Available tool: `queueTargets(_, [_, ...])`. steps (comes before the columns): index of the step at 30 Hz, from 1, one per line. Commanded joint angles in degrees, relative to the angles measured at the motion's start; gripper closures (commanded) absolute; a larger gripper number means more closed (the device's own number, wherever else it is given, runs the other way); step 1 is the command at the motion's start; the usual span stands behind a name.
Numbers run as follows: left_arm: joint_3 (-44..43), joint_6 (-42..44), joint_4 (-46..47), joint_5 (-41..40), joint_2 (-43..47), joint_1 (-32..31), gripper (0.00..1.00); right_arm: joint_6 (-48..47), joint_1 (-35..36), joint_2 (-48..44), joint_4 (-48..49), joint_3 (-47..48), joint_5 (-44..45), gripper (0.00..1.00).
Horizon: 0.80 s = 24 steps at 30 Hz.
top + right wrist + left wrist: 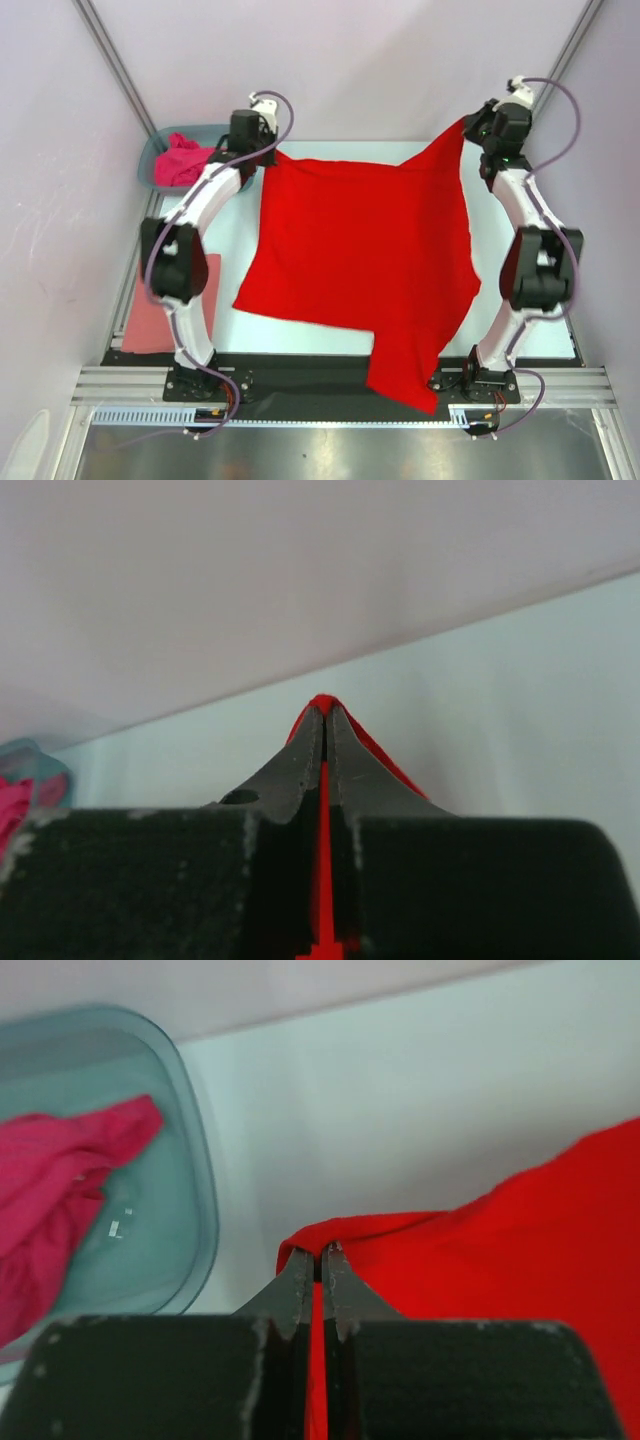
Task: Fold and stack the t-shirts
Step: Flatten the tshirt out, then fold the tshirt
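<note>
Left gripper (321,1252), right gripper (325,712) clamped tight on red t-shirt (360,250) far corners; both arms extended forward, elbows bent.

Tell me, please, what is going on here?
Both arms hold the red t-shirt: the left pincer and the right pincer are each shut on a far corner. It lies spread over the table, its near end draped past the front. The magenta t-shirt sits in the tub; the salmon-pink t-shirt lies at near left.

Bright, even light, soft shadows — near-field blur
</note>
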<state>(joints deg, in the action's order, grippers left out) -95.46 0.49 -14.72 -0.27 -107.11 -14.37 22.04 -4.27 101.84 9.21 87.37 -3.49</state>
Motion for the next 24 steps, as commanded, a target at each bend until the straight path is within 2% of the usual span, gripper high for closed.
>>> queueTargets(1, [-8.1,0.7,0.9,1.8,-10.0,0.6,1.00,-0.2,0.3,7.1,5.4,7.3,-1.4,1.00])
queueTargets(3, [-12.7,0.2,-1.5,2.8,-16.2,1.0,1.00,-0.6,0.8,12.0,3.8,8.9,-1.5,1.00])
queueTargets(7, [-18.7,-0.1,-6.2,1.9,-22.0,1.1,1.00,-2.0,1.4,17.1,-0.3,12.8,-1.9,1.00])
queueTargets(12, [-14.8,0.0,-5.1,0.9,-20.1,1.2,1.00,-3.4,1.5,17.6,-4.0,13.4,-1.8,1.00])
queueTargets(19, [-13.3,-0.1,-8.3,0.5,-18.7,1.5,0.99,-3.7,1.8,12.9,-14.4,11.5,-0.2,1.00])
queueTargets(24, [-13.8,-0.1,-11.3,-1.8,-18.7,2.2,1.00,-0.1,1.4,3.8,-21.4,5.3,4.7,1.00])
